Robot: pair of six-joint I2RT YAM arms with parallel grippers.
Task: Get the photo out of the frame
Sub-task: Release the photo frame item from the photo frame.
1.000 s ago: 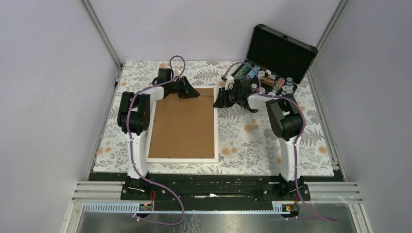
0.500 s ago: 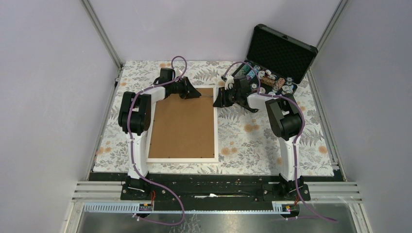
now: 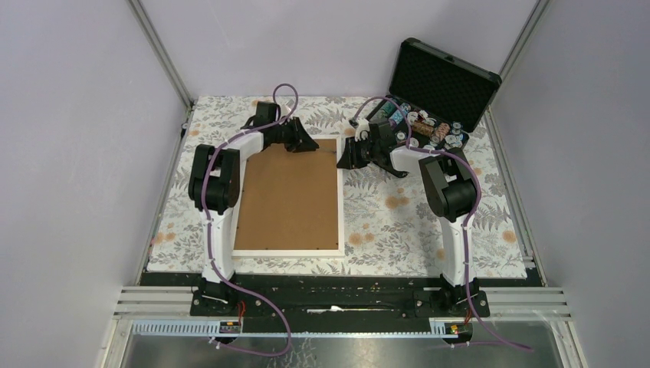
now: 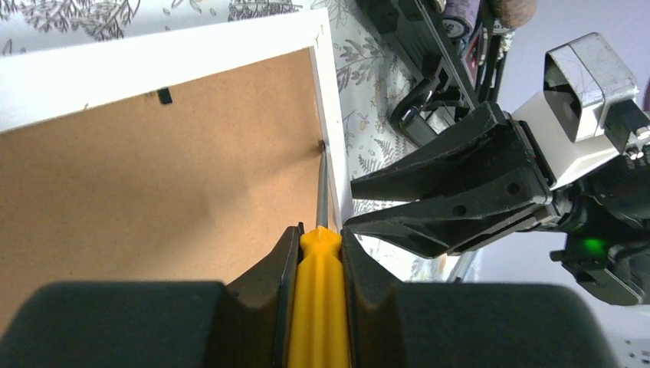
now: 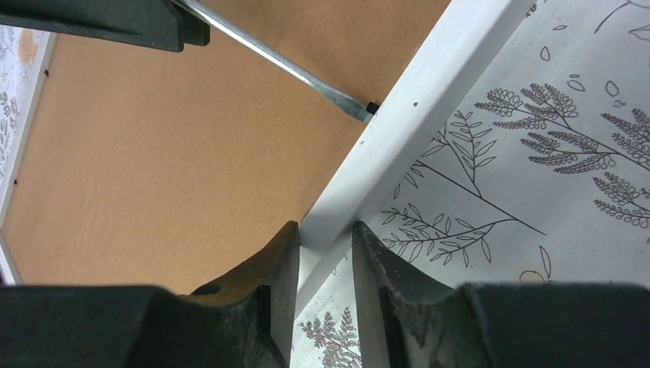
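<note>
- Left gripper is clamped on the yellow handle of a screwdriver, one finger on each side, with the steel shaft running out ahead of them.
- The shaft lies low over the brown backing board. Its tip sits at a small black tab on the inner edge of the right rail of the frame, near the far right corner.
- Right gripper is closed on that same rail. One finger is over the board side and one over the outer side, and the white rail fills the gap between them.
- The left arm rises from its base at the near edge and bends at a dark elbow beside the frame's left rail. Its forearm reaches away and rightward, with the wrist turned right along the far rail.
- The right arm stands up from its base to an elbow well right of the frame. Its forearm reaches away and leftward, and the wrist tips down to the far right corner.
- The two grippers are near each other at that corner. In the left wrist view the right fingers lie just right of the shaft, apart from it.
- The frame lies flat, back up, on the leaf-print tablecloth, left of centre. Only its brown back shows, so the photo cannot be seen.
- An open black case stands at the far right, beyond the right gripper.
</note>
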